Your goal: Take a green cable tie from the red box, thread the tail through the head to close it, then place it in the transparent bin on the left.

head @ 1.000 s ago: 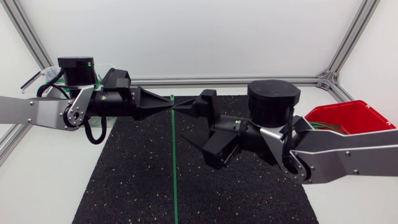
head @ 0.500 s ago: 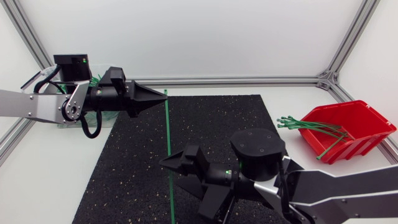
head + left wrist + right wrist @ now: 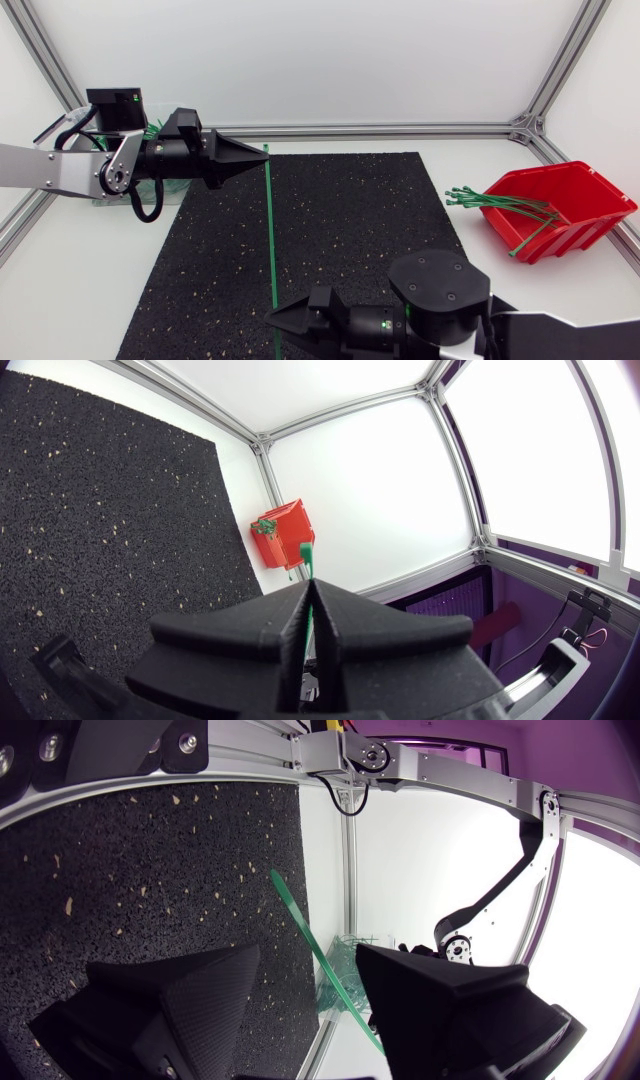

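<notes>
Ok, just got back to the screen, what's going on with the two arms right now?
The left pincer is shut on one end of a green cable tie, which stretches straight across the black mat. The right pincer is open near the tie's other end, not clamped on it. The tie is not yet looped. The red box holds spare ties.

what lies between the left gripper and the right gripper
In the head view, the green cable tie spans it, running from the left gripper, fingers shut on it, over the black mat toward the open right gripper.
</notes>
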Available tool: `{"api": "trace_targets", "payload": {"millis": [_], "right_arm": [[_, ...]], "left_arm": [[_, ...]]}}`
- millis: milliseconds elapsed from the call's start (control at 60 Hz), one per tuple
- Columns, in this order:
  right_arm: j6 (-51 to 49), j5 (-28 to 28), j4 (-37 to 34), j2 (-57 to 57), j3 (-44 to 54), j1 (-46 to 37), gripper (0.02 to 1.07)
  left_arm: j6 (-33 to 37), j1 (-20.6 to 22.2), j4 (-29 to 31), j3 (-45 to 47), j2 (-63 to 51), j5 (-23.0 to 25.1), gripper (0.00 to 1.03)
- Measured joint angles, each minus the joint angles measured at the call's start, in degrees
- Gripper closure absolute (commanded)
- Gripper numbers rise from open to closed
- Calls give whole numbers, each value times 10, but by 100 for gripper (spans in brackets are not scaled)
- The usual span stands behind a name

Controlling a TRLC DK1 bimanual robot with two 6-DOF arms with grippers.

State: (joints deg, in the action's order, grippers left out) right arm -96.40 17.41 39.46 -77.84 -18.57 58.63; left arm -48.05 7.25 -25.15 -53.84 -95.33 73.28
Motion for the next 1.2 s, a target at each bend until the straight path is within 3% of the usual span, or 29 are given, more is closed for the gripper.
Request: {"api": "trace_targets", "payload": {"millis": [67, 367, 417, 617, 700, 900, 1117, 1200], "right_arm": [[2, -3, -9, 8, 0, 5, 80], [4, -8, -24, 16, 0, 10, 94], [5, -8, -30, 17, -1, 10, 101], [19, -3, -55, 45, -2, 10, 101], [39, 11, -106, 66, -13, 10, 101], [156, 42, -120, 99, -43, 9, 101], [314, 66, -82, 104, -57, -30, 101], [366, 68, -114, 104, -68, -38, 101]], "left_arm": [[0, 1, 0, 0, 0, 0, 99], [0, 7, 0, 0, 0, 0, 99], [0, 8, 0, 0, 0, 0, 99], [1, 10, 0, 0, 1, 0, 99], [7, 16, 0, 7, 7, 3, 99], [39, 34, 0, 45, 53, 7, 99], [63, 50, 0, 71, 88, 6, 99], [66, 54, 0, 77, 95, 6, 99]]}}
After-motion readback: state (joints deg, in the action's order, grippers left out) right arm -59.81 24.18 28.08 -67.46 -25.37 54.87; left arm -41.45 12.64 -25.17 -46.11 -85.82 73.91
